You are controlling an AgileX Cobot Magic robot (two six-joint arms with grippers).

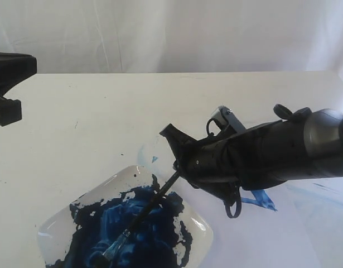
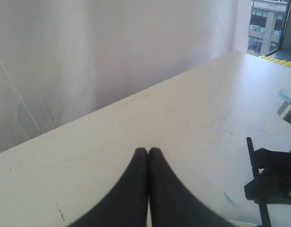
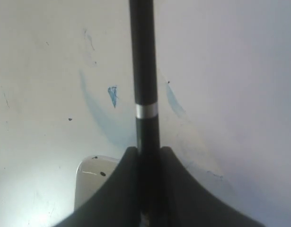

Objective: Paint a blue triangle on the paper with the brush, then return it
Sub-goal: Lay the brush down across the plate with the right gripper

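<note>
The brush (image 1: pixel 143 209) slants down into the paint dish (image 1: pixel 54 223), bristles sunk in the blue pool, handle clamped in the right gripper (image 1: pixel 177 164) just above the dish's far edge; it looks like a load or a return, so lower gently and keep paint off the rim. Beside the dish, the blue triangle (image 1: pixel 264 200) peeks from behind the arm on the paper (image 1: pixel 305 234). The left gripper (image 2: pixel 148 153), jaws together and empty, hangs well away from the dish. Speckled cream table (image 1: pixel 93 123), white drape (image 1: pixel 160 33) behind

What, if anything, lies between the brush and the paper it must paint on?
Nothing visible. The right end effector holds the brush, bristles down in the paint dish; the paper lies beside that dish, partly under the arm.
</note>
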